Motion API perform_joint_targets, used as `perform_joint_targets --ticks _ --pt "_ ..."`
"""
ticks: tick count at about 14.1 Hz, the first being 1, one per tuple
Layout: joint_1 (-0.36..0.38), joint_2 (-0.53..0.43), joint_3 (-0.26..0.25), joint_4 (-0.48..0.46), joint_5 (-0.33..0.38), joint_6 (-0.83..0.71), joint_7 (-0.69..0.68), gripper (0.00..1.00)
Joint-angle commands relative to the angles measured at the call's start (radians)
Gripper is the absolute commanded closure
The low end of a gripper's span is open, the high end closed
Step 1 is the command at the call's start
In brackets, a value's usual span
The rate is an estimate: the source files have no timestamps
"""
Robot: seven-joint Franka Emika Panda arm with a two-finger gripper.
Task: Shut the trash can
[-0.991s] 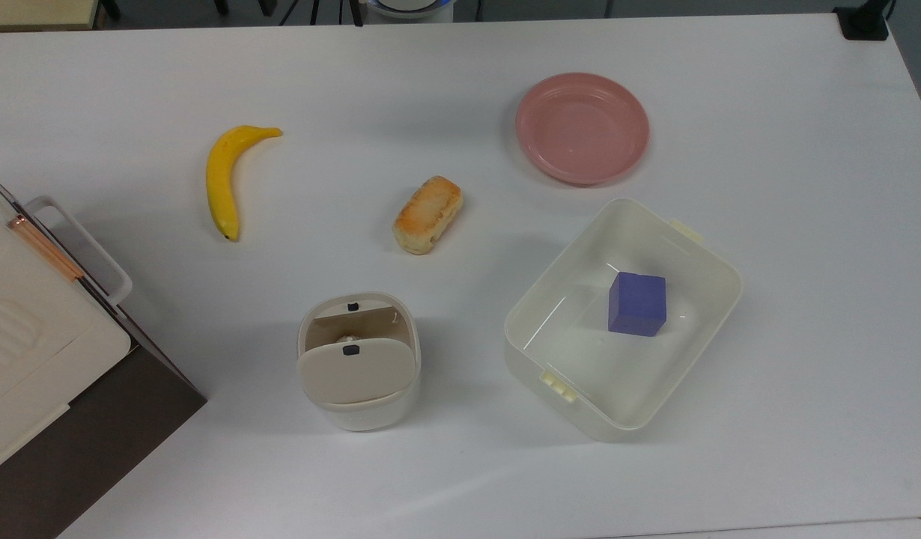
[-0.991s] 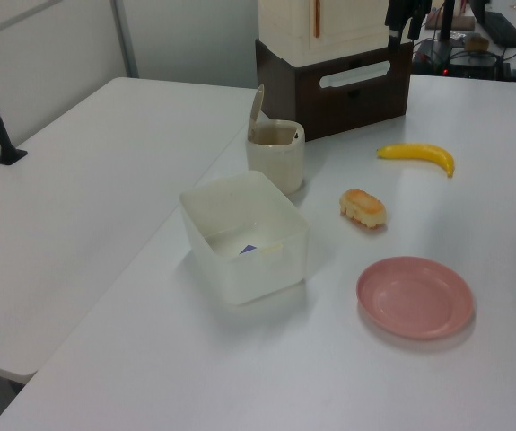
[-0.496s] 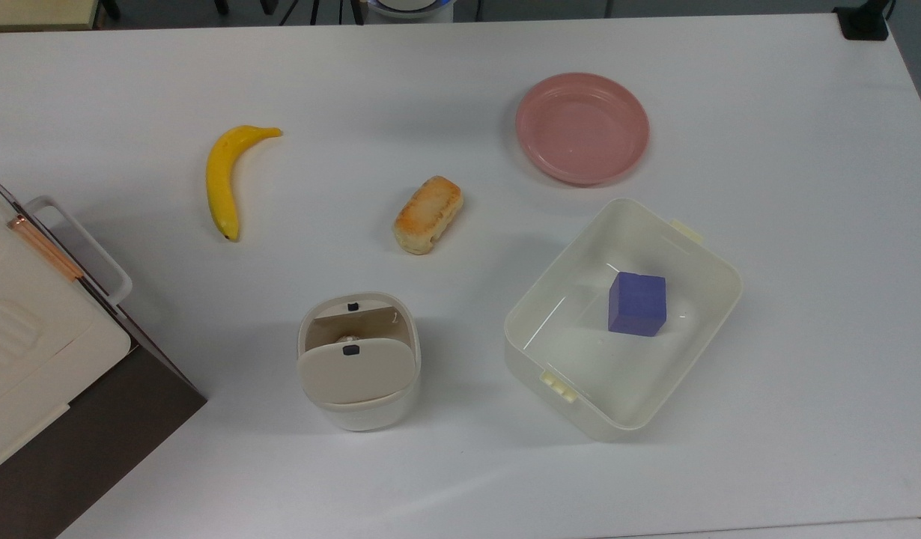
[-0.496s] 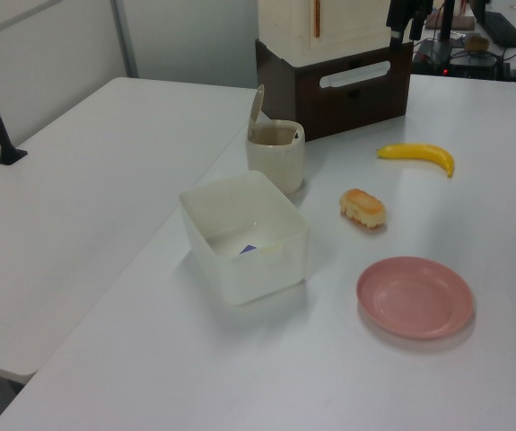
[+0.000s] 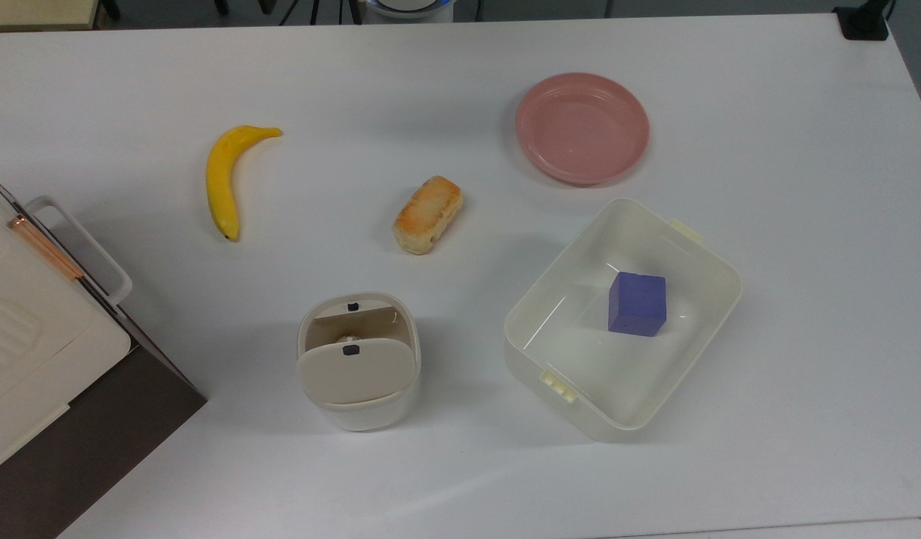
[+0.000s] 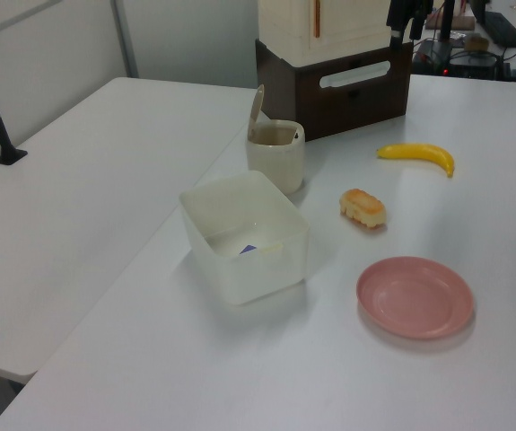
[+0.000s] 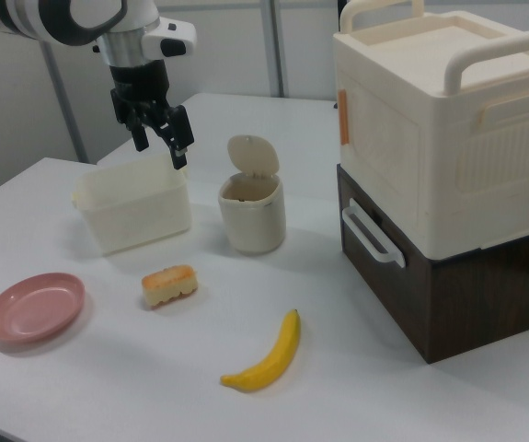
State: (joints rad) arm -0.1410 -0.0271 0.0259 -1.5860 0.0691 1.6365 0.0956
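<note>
Right view: tool (image 7: 161,141), fingers apart and holding nothing, is hanging above the tub (image 7: 132,214). Trash can (image 7: 252,214) is standing on the bench (image 7: 356,368) near the right view's middle, its lid (image 7: 252,155) standing upright.

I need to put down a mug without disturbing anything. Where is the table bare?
Bare: the wide strip between the banana and pink plate toward the top view's top, and past the tub on the top view's right. Crowded: around the bread, trash can and stacked boxes.
</note>
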Motion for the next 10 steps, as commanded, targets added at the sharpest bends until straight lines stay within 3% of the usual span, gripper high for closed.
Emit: perform_joint_targets --ticks 1,10 --pt "0.003 -0.008 -0.004 0.008 0.003 -0.033 0.007 0.0" --pt "0.008 -0.008 -0.004 0.009 -0.02 -0.029 0.012 0.0"
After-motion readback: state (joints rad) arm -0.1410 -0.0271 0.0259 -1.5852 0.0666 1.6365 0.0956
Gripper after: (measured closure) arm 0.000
